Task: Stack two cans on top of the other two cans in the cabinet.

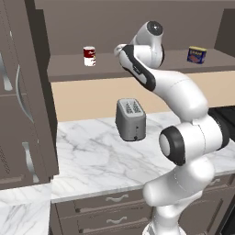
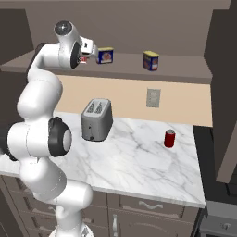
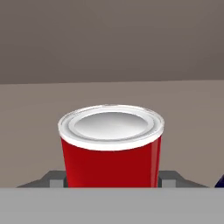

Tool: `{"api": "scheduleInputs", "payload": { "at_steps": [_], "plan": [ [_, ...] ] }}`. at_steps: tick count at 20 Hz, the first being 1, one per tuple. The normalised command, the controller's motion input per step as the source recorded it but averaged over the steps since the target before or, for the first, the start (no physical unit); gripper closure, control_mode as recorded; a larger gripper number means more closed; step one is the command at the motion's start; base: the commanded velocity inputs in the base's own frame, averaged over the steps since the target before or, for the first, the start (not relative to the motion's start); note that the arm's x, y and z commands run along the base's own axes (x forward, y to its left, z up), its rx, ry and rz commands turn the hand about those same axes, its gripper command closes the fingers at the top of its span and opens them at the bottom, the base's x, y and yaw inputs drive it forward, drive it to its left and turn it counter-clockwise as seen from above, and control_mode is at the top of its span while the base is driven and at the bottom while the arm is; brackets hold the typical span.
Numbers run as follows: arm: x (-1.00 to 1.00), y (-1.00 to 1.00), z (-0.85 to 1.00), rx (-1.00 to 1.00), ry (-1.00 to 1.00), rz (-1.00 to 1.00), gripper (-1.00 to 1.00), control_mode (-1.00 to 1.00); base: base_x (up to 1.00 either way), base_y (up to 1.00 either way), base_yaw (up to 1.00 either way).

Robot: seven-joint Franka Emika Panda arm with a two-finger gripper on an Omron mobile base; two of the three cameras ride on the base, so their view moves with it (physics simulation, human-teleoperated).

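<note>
One round red can [image 3: 111, 153] sits clenched in the gripper [image 3: 112, 180], just beside a blue tin [image 2: 105, 55]; lift it straight up, level, before crossing over that tin.

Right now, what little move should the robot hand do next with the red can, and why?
Probably lift the can straight up a little, once the squeeze is firm. The gripper has its fingers snug beside the can on both sides, though I cannot tell how tight they are. The can stands on the shelf, and the blue tin it should go on sits right next to it.
</note>
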Motion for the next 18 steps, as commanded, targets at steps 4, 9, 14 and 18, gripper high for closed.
{"api": "scheduleInputs", "payload": {
  "at_steps": [4,9,14,18],
  "plan": [
    [-0.18,0.01,-0.12,0.0,-0.04,0.0,1.0,-1.0,0.0,0.0,0.0],
    [-0.35,0.03,-0.01,0.0,-0.08,0.0,1.0,-1.0,0.0,0.0,0.0],
    [-0.53,0.05,0.02,0.0,-0.11,0.0,1.0,-1.0,0.0,0.0,0.0],
    [-0.27,0.0,0.24,0.0,-0.13,-0.06,1.0,-1.0,0.0,0.0,0.0]
  ]
}}
